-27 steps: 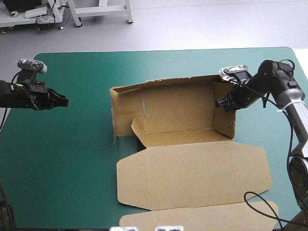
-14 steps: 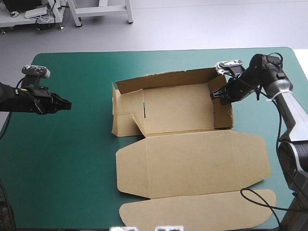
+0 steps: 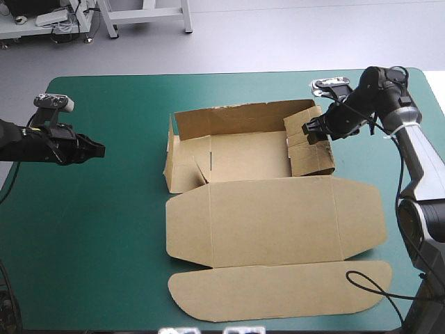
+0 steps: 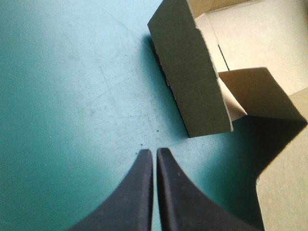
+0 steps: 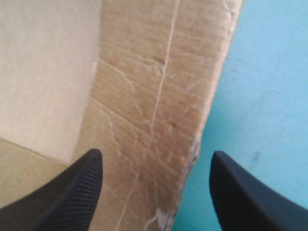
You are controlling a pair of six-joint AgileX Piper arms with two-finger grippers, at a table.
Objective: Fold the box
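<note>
While the right gripper (image 3: 306, 131) holds its black fingers wide apart around the right wall of the box (image 3: 247, 154), the left gripper (image 3: 103, 148), fingers pressed together, hovers above the teal-green cover (image 3: 97, 229).

Left arm (image 3: 28, 142): black casing throughout, narrowing toward the wrist. Right arm (image 3: 417, 156): black forward section, then a silver-grey tubular link with a pale band at the joint. Left gripper (image 4: 154, 152) and right gripper (image 5: 156, 154): two broad black fingers (image 4: 137, 197) each, curved like fins (fine ribbing shows on the right gripper's).
</note>
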